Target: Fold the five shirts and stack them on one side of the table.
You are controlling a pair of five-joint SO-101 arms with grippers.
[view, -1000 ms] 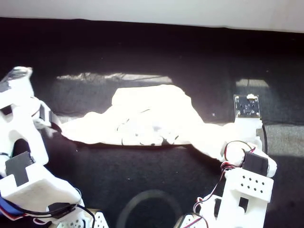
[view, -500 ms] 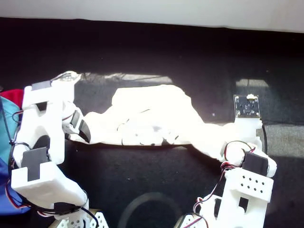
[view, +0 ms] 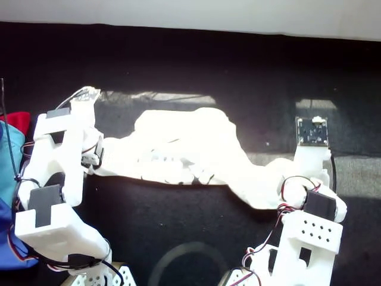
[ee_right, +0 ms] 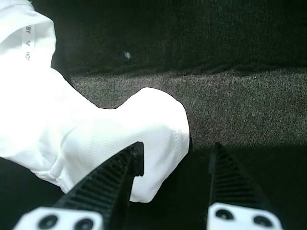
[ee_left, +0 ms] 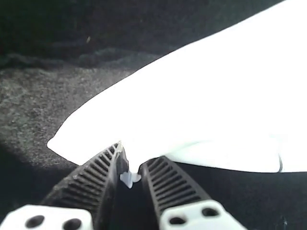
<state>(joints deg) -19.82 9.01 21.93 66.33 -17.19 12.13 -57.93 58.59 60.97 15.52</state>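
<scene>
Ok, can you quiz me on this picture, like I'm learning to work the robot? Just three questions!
1. True or false: the left end effector is pinching an edge of the white shirt.
2. Pick one. The right end effector is: A) open, B) shut on the shirt, C) shut on nothing.
3. Fill the gap: the shirt lies on a ____ table.

Key: 1 true; 2 A; 3 black.

Dark table [view: 178,53]; sunlit patches [view: 143,96]
</scene>
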